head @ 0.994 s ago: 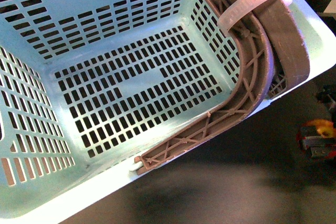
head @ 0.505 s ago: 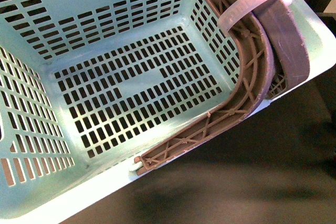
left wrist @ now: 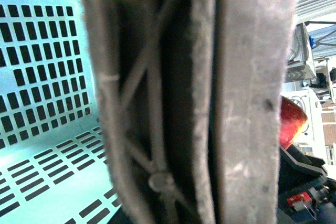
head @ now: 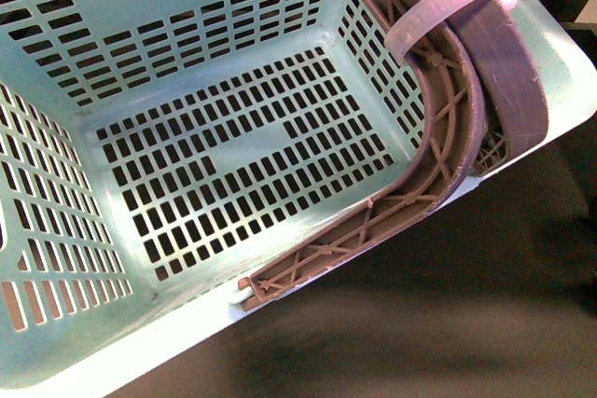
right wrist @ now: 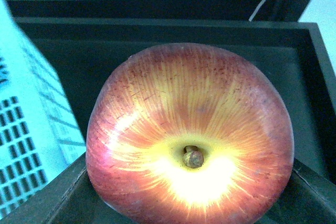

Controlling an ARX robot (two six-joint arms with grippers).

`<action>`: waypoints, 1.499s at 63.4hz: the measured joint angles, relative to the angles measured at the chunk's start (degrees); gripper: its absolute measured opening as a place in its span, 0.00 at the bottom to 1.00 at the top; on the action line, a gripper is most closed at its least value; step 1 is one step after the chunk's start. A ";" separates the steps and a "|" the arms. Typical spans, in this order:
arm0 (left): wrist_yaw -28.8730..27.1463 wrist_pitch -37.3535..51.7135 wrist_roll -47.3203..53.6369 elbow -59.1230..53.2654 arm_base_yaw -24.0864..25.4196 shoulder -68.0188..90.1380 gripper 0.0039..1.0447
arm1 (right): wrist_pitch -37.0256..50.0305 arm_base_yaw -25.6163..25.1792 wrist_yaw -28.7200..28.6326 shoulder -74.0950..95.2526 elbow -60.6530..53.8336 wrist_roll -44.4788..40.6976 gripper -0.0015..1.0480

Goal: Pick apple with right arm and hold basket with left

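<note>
**Right gripper pinches the apple beside the basket**

The right gripper (right wrist: 189, 203) is clamped on the apple (right wrist: 189, 135), its dark fingers (right wrist: 47, 200) pressed against the fruit on either side. The apple fills the right wrist view, stem and yellow patch facing the camera, with red skin streaked yellow around them. It is outside the basket, held over a dark tray (right wrist: 157, 30), with the basket's slotted wall just beside it.

In the front view the pale teal basket (head: 140, 351) takes up most of the picture, tilted across it over a dark surface. Its two brown-grey handles (head: 448, 137) lie together along one rim, bound by a white zip tie (head: 438, 6).

The left wrist view looks straight onto those handles, very near and blurred, with the teal wall on one side. On the other side, past the handles, a slice of the red apple shows, well apart from the basket's inside, with black parts of the right arm under it.

Only a dark fingertip of the left gripper shows, at the top left of the front view, so whether it is spread or closed on the handles cannot be told.
</note>
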 joint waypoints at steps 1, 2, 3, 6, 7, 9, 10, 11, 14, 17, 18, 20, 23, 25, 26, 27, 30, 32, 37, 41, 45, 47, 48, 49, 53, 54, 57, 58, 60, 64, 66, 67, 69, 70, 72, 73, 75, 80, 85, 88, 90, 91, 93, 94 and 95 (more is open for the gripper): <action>0.00 0.00 0.00 0.00 0.00 0.00 0.14 | -0.07 0.44 0.13 -0.15 0.04 0.11 0.75; 0.00 0.00 0.00 0.00 0.00 0.00 0.14 | -0.13 0.90 0.26 -0.28 0.09 0.24 0.75; 0.00 0.00 0.00 0.00 0.00 0.00 0.14 | -0.22 1.73 0.50 -0.55 0.15 0.44 0.75; -0.02 0.00 0.00 0.00 0.00 0.00 0.14 | -0.31 3.13 1.14 -0.72 0.26 0.76 0.75; -0.02 0.00 0.00 0.00 0.00 0.00 0.14 | -0.31 4.04 1.60 -0.74 0.28 0.83 0.75; -0.04 0.00 0.00 0.00 0.00 0.00 0.14 | -0.31 5.01 2.08 -0.74 0.31 1.01 0.75; -0.04 0.00 0.02 0.00 0.00 0.00 0.14 | -0.28 5.46 2.29 -0.72 0.31 1.05 0.75; -0.07 0.00 0.02 0.00 0.00 0.00 0.14 | -0.28 6.40 2.80 -0.63 0.31 1.16 0.75; -0.09 0.00 0.02 0.00 0.00 0.00 0.14 | -0.13 8.24 3.72 -0.20 0.31 1.22 0.75; -0.02 0.00 0.00 0.00 0.00 0.00 0.14 | 0.52 10.99 5.22 0.68 0.31 1.25 0.75; -0.02 0.00 0.00 0.00 0.00 0.00 0.14 | 0.70 11.89 5.70 1.03 0.31 1.27 0.75; 0.00 0.00 0.00 0.00 0.00 0.00 0.14 | 0.94 13.73 6.56 1.79 0.31 1.36 0.75; 0.00 0.00 0.00 0.00 0.00 0.00 0.14 | 1.38 16.41 7.91 3.06 0.28 1.44 0.75; -0.02 0.00 0.00 0.00 0.00 0.00 0.14 | 1.60 18.12 8.74 3.96 0.28 1.62 0.75; -0.04 0.00 0.02 0.00 0.00 0.00 0.14 | 1.66 18.93 9.07 4.44 0.28 1.68 0.75; -0.04 0.00 0.02 0.00 0.00 0.00 0.14 | 1.77 19.69 9.25 4.87 0.28 1.77 0.75; -0.07 0.00 0.02 0.00 0.00 0.00 0.14 | 1.97 20.72 9.64 5.64 0.28 2.01 0.75; -0.04 0.00 0.02 0.00 0.00 0.00 0.14 | 2.08 21.57 10.01 6.38 0.28 2.27 0.75; 0.00 0.00 0.00 0.00 0.00 0.00 0.14 | 2.56 22.69 10.60 7.87 0.28 2.73 0.78; 0.00 0.00 0.00 0.00 0.00 0.00 0.14 | 3.34 23.06 11.54 8.87 0.28 3.45 0.87; 0.00 0.00 0.00 0.00 0.00 0.00 0.14 | 3.82 23.08 12.22 9.20 0.28 4.31 0.93; -0.02 0.00 0.02 0.00 0.00 0.00 0.14 | 4.07 23.04 12.57 9.20 0.28 4.72 0.92; -0.02 0.00 0.02 0.00 0.00 0.00 0.14 | 4.20 22.97 12.74 9.18 0.28 4.79 0.92; -0.04 0.00 0.02 0.00 0.00 0.00 0.14 | 4.28 22.95 12.90 9.11 0.28 4.94 0.92; -0.20 0.00 0.02 0.00 0.02 0.02 0.14 | 4.59 22.62 13.14 8.46 0.22 5.51 0.91; 0.02 0.00 0.15 0.00 0.02 0.02 0.14 | 4.68 22.34 13.16 8.00 0.09 5.68 0.92; 0.11 -0.02 0.15 0.00 -0.02 0.17 0.14 | 4.96 21.64 13.16 6.78 -0.42 5.97 0.92; 0.26 0.00 0.04 0.00 -0.04 0.28 0.14 | 5.01 21.42 13.14 6.40 -0.59 6.05 0.92; -0.11 0.00 0.13 0.02 -0.11 0.37 0.14 | 5.07 20.55 13.14 5.20 -1.16 6.36 0.92; 0.17 -0.02 0.15 0.02 -0.09 0.42 0.14 | 5.29 18.60 13.09 2.67 -2.47 6.84 0.92; -0.02 -0.02 0.04 0.02 -0.02 0.42 0.14 | 5.29 17.14 13.09 0.90 -3.43 6.97 0.92; -0.07 -0.02 0.02 0.02 -0.02 0.42 0.14 | 5.27 16.63 13.07 0.26 -3.78 6.99 0.92; -0.28 -0.02 0.02 0.02 0.02 0.42 0.14 | 5.25 15.56 13.07 -1.03 -4.48 7.04 0.92; -0.44 0.00 0.15 0.02 0.04 0.42 0.14 | 5.11 14.43 13.07 -2.45 -5.22 7.04 0.92; -0.42 0.00 0.26 0.02 0.09 0.42 0.14 | 4.92 13.27 13.11 -3.87 -5.97 6.99 0.92; -0.42 0.00 0.26 0.02 0.09 0.42 0.14 | 4.76 12.09 13.42 -5.38 -6.78 6.93 0.92; -0.42 -0.02 0.20 0.02 0.09 0.42 0.14 | 4.55 10.95 14.01 -6.88 -7.61 6.78 0.92; -0.22 0.00 0.28 0.02 0.09 0.42 0.14 | 3.63 7.50 16.81 -12.00 -10.38 6.23 0.92; 0.00 0.00 0.17 0.02 0.09 0.42 0.14 | 4.26 6.03 17.25 -14.19 -11.58 5.57 0.91; -0.02 0.00 0.04 0.02 0.04 0.42 0.14 | 13.09 5.44 14.05 -14.60 -14.62 3.56 0.83; 0.04 0.00 0.17 0.02 -0.09 0.42 0.14 | 19.58 5.07 12.76 -14.99 -17.55 2.08 0.77; 0.07 0.00 0.20 0.02 -0.09 0.42 0.14 | 20.92 4.96 12.57 -15.10 -18.25 1.86 0.75; 0.26 0.00 0.17 0.02 -0.11 0.42 0.14 | 23.96 4.57 12.09 -15.69 -20.15 1.36 0.70; 0.26 0.00 0.11 0.02 -0.11 0.44 0.14 | 24.70 4.39 11.91 -15.91 -20.70 1.05 0.68; 0.44 0.00 0.07 0.02 -0.11 0.44 0.14 | 25.77 4.11 11.76 -16.50 -21.70 0.83 0.65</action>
